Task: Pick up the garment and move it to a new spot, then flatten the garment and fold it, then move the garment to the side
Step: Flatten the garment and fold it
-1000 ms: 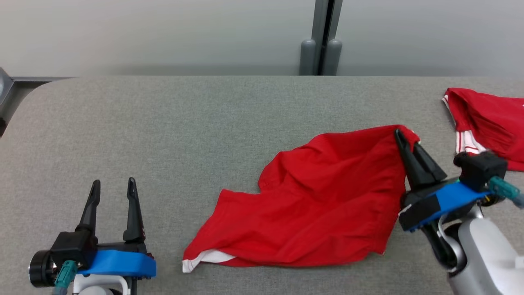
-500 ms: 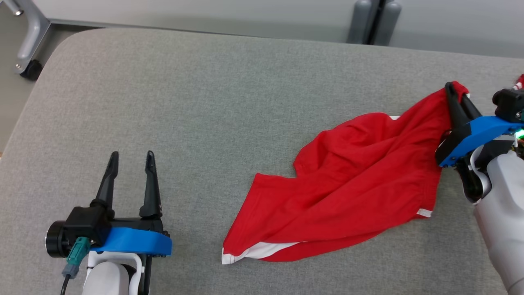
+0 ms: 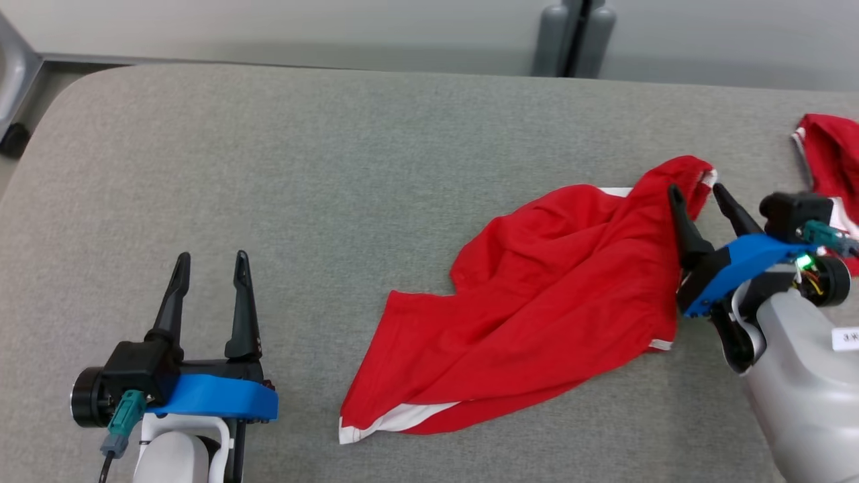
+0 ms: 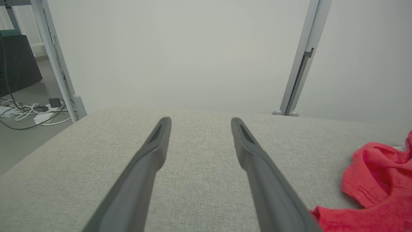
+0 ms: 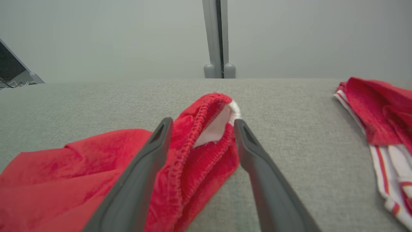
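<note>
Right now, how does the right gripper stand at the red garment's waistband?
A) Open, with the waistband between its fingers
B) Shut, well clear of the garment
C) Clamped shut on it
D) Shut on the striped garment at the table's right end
A: in the right wrist view the right gripper stands open, and the elastic waistband of the red garment sits bunched in the gap, not pinched.

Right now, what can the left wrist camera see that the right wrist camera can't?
Left wrist view brings cables on the floor and the open left gripper over bare table. Right wrist view brings the open right gripper astride the waistband of the garment, plus a striped cloth farther right. Both share the grey table and the red garment.
</note>
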You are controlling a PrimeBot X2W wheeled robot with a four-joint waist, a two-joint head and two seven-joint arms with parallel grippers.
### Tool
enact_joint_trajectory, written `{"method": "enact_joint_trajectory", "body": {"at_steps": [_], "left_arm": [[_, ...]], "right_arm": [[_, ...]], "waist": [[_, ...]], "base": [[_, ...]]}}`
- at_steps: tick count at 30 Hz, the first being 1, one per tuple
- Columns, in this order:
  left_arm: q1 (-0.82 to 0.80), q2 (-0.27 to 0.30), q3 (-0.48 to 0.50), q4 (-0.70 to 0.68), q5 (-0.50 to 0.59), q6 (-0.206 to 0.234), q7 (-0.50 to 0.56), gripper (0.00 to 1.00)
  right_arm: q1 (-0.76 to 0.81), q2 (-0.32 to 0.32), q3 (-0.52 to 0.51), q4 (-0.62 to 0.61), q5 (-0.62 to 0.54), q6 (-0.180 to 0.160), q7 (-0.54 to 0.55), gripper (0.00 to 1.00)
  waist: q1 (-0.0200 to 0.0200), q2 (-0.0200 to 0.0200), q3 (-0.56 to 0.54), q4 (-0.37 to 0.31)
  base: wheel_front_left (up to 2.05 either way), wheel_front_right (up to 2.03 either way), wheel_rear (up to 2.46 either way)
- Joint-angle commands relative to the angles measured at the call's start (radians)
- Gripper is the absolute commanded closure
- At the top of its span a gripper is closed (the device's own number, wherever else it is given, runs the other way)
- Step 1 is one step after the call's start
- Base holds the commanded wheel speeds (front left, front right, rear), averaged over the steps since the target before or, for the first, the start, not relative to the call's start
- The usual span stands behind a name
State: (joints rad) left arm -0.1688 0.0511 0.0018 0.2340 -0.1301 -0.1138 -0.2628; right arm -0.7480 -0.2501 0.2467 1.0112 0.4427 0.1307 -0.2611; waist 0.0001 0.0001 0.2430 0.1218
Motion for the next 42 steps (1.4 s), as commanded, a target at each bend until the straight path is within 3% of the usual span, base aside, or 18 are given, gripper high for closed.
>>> {"method": "enact_joint_trajectory", "body": {"at_steps": [1, 11, 18, 26, 36, 42], "left_arm": [[0.006, -0.001, 0.008, 0.002, 0.009, 0.001, -0.002, 0.0], [0.069, 0.0, 0.051, 0.002, 0.026, -0.008, -0.002, 0.0], [0.118, 0.004, 0.078, -0.009, 0.036, -0.01, -0.002, 0.0], [0.154, 0.006, 0.09, -0.01, 0.045, -0.012, -0.002, 0.0], [0.183, 0.004, 0.086, -0.006, 0.048, -0.015, -0.002, 0.0], [0.19, 0.003, 0.086, -0.002, 0.047, -0.016, -0.002, 0.0]], "right_arm": [[0.03, -0.01, -0.004, -0.028, 0.013, 0.0, -0.004, 0.0], [0.258, -0.032, -0.078, -0.328, -0.001, 0.0, -0.005, 0.0], [0.409, 0.021, -0.147, -0.556, -0.061, 0.0, -0.005, 0.0], [0.565, 0.099, -0.163, -0.735, -0.136, 0.0, -0.005, 0.0], [0.711, 0.164, -0.178, -0.836, -0.233, 0.0, -0.005, 0.0], [0.748, 0.178, -0.171, -0.823, -0.253, 0.0, -0.005, 0.0]], "waist": [[-0.0001, -0.0001, -0.022, -0.025], [-0.0001, -0.0001, -0.105, -0.103], [-0.0001, -0.0001, -0.146, -0.127], [-0.0001, -0.0001, -0.184, -0.137], [-0.0001, -0.0001, -0.214, -0.136], [-0.0001, -0.0001, -0.22, -0.133]], "base": [[0.0, 0.0, 0.0], [0.0, 0.0, 0.0], [0.0, 0.0, 0.0], [0.0, 0.0, 0.0], [0.0, 0.0, 0.0], [0.0, 0.0, 0.0]]}}
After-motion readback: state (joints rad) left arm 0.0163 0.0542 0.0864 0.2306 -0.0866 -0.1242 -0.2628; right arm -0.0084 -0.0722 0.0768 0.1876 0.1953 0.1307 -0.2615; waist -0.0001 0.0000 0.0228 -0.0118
